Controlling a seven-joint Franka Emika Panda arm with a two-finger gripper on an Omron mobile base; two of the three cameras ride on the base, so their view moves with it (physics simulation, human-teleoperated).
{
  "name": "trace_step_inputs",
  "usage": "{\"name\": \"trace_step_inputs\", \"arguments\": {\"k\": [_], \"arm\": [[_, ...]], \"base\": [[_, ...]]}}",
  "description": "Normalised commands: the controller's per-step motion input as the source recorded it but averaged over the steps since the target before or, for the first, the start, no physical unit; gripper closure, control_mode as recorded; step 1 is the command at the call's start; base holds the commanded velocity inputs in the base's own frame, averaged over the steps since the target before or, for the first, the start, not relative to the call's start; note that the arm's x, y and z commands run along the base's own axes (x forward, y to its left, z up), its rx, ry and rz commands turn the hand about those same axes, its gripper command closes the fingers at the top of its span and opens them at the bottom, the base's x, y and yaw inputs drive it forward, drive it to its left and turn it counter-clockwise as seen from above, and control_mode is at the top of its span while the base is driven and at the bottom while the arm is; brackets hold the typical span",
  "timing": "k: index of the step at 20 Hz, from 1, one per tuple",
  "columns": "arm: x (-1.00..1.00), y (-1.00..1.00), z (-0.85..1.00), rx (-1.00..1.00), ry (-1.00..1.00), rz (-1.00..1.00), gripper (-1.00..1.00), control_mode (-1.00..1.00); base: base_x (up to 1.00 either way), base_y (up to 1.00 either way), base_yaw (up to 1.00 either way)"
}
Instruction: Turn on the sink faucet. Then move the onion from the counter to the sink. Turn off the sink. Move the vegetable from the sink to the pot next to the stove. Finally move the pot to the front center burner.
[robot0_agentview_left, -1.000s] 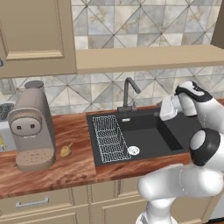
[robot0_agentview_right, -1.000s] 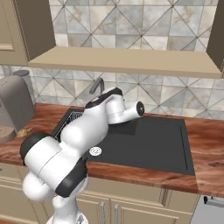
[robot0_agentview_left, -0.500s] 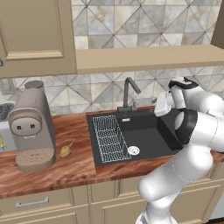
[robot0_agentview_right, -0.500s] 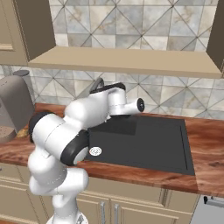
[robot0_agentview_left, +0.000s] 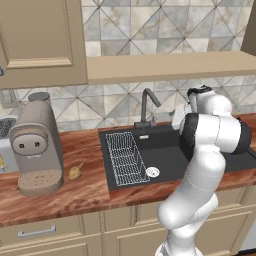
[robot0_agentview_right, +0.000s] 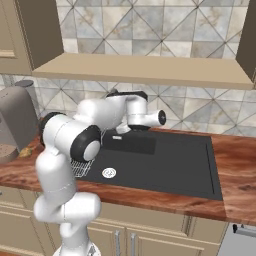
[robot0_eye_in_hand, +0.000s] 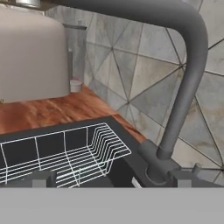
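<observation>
The dark grey faucet (robot0_agentview_left: 147, 107) stands at the back rim of the black sink (robot0_agentview_left: 167, 159), with no water running from its spout. My gripper (robot0_agentview_left: 175, 118) hovers just right of the faucet at about spout height, pointing at it. In the hand view the faucet's arched spout (robot0_eye_in_hand: 191, 65) and its base (robot0_eye_in_hand: 156, 162) are close ahead, right of centre. My gripper (robot0_eye_in_hand: 112, 179) is open with nothing between its fingertips (robot0_eye_in_hand: 42, 178). The small brown onion (robot0_agentview_left: 75, 172) lies on the wooden counter left of the sink, just right of the coffee machine.
A white wire rack (robot0_agentview_left: 127, 158) sits in the sink's left part, beside the drain (robot0_agentview_left: 153, 172). A tall beige coffee machine (robot0_agentview_left: 37, 144) stands on the counter at the left. A wooden shelf (robot0_agentview_left: 165, 66) runs over the tiled backsplash above the faucet.
The hand has crept left, nearer the faucet, while the elbow swung up and round in front of the sink. The jaws stayed open.
</observation>
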Motion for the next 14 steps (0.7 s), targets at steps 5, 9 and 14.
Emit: {"name": "trace_step_inputs", "arguments": {"k": [5, 9, 14], "arm": [[0.41, 0.01, -0.19, 0.01, 0.0, 0.0, -1.0, -1.0], [0.4, 0.0, -0.16, 0.01, 0.0, 0.0, -1.0, -1.0], [0.39, 0.0, -0.19, 0.0, 0.0, 0.0, -1.0, -1.0]], "base": [[0.0, 0.0, 0.0], [0.0, 0.0, 0.0], [0.0, 0.0, 0.0]]}}
